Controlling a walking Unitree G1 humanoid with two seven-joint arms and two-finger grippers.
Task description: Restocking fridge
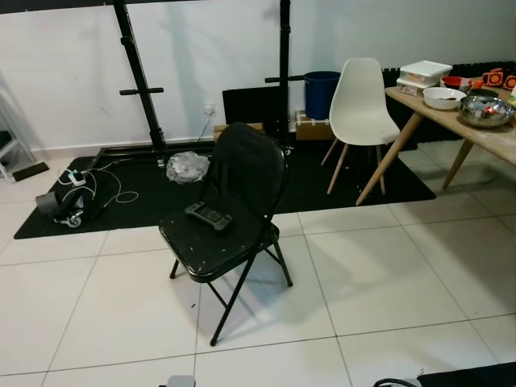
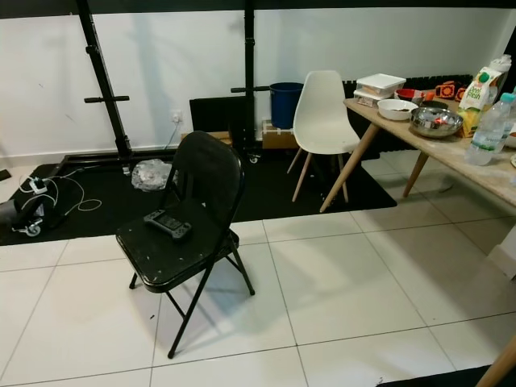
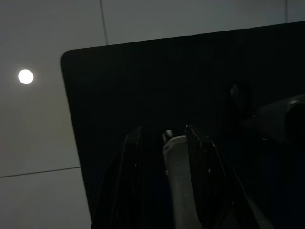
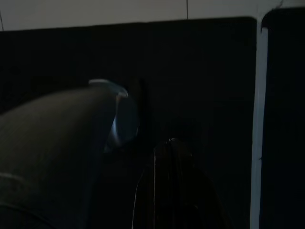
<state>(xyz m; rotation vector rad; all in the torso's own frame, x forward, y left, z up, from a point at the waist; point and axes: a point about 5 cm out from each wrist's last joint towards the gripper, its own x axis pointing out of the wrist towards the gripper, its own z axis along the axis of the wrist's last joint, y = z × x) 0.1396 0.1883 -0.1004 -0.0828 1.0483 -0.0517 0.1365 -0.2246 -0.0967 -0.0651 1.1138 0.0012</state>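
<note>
A pale bottle-like object (image 3: 178, 181) with a dark top sits between the two black fingers of my left gripper (image 3: 164, 131), which hangs over a black mat and white tiles. My right gripper (image 4: 171, 143) hangs in the dark over black matting, its fingers pressed together with nothing in them. On the wooden table (image 2: 451, 157) at the right stand a juice carton (image 2: 476, 89), a clear water bottle (image 2: 489, 129), a steel bowl (image 2: 435, 121), a white bowl (image 2: 397, 109) and stacked white containers (image 2: 379, 85).
A black folding chair (image 2: 189, 218) stands close ahead on the white tiles, with a black controller (image 2: 168, 224) on its seat. A white chair (image 2: 322, 113) is by the table. Behind are a black floor mat (image 1: 161, 197), rack posts (image 1: 141, 81), a blue bin (image 2: 286, 103) and cables (image 1: 76, 189).
</note>
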